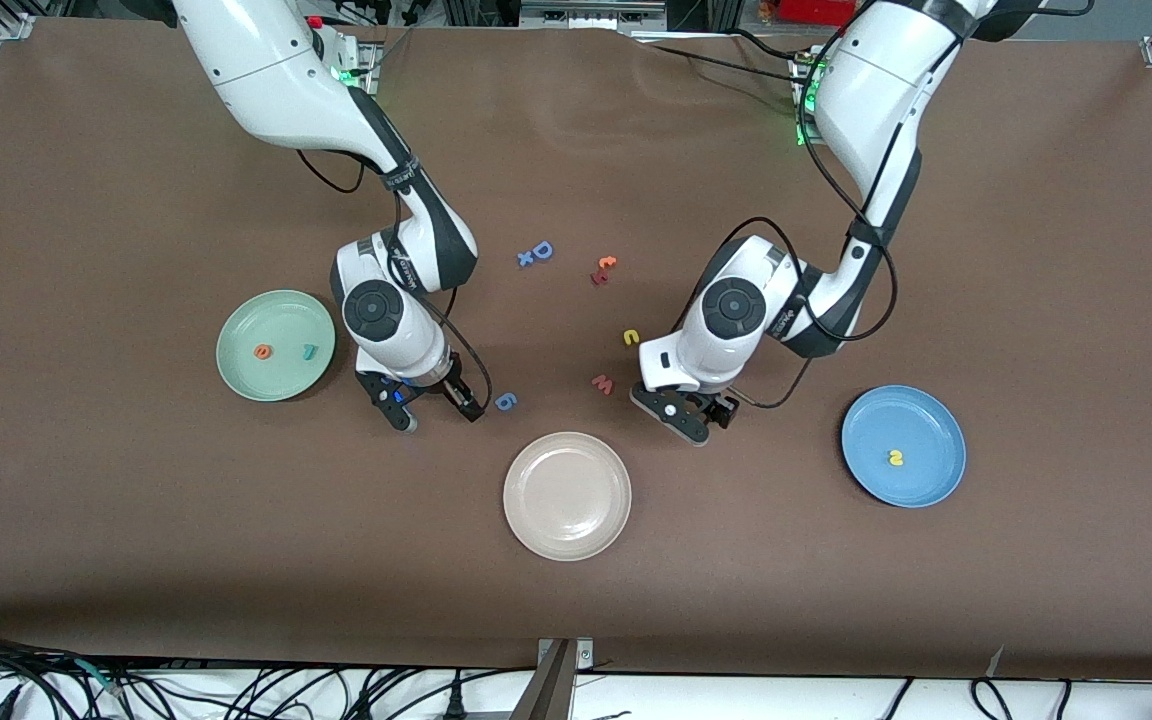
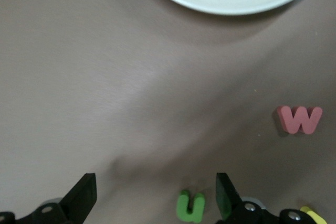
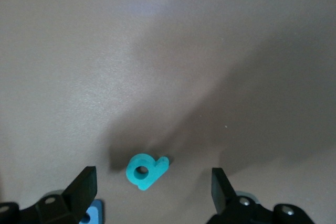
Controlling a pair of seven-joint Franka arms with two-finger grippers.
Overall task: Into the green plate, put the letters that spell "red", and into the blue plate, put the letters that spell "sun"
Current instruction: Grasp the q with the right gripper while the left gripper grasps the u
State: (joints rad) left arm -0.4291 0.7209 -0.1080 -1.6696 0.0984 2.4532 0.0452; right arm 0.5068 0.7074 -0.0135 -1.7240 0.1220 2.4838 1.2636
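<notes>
my right gripper (image 3: 149, 195) hangs low over the brown cloth-covered counter (image 1: 136, 560) with its jaws wide and empty, and the small teal foam "d" (image 3: 146, 171) lies flat between them, nearer one finger than the other; i judge that an off-centre close could push the letter sideways or tip it out of the pinch, and the blue foam "g" (image 1: 505, 402) just beside those jaws could get nudged or picked by mistake. my left gripper (image 2: 155, 198) is also low with its jaws wide and empty; the small green foam "n" (image 2: 190, 206) sits between them, close against one finger, so a careless close might flick it away, and the pink-red foam "w" (image 2: 300, 119) lies off to one side, outside the jaws, a wrong pick if i drift. the round mint-green plate (image 1: 241, 375) holds the orange "e" (image 1: 263, 351) and the teal hook-shaped "r" (image 1: 309, 350). the round sky-blue plate (image 1: 926, 490) holds one yellow "s" (image 1: 895, 458). the round beige-white plate (image 1: 567, 495) holds nothing. the yellow "u" (image 1: 631, 338) lies on the counter, not yet moved.
</notes>
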